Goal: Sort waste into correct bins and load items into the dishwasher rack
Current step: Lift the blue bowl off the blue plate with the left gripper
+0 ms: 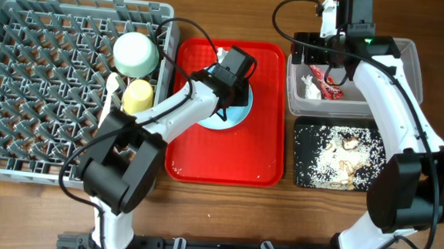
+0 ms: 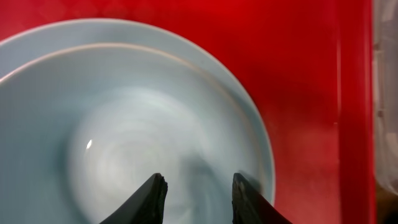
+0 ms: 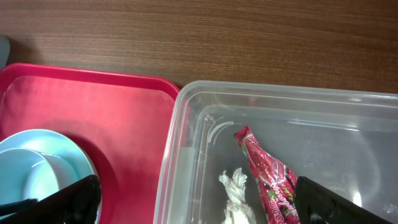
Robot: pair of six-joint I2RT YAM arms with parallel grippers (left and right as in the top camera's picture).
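A pale mint bowl [image 2: 124,143] sits in the pale blue plate [image 1: 236,114] on the red tray. My left gripper [image 2: 198,186] is open and empty just above the bowl; it also shows in the overhead view [image 1: 229,85]. My right gripper [image 3: 196,193] is wide open and empty over the clear tub [image 1: 393,108], which holds the red wrapper [image 3: 268,177] and the white paper scrap [image 3: 235,194]. The black tray [image 1: 302,176] holds rice crumbs [image 1: 336,158]. The grey rack [image 1: 39,82] holds another mint bowl [image 1: 136,51], the yellow cup [image 1: 138,96] and white cutlery [image 1: 113,88].
The red tray [image 1: 228,156] lies between the rack and the two bins. The tub's near rim [image 3: 171,155] stands right beside the red tray's edge. Bare wooden table shows along the front [image 1: 224,210]. Cables arc over both arms.
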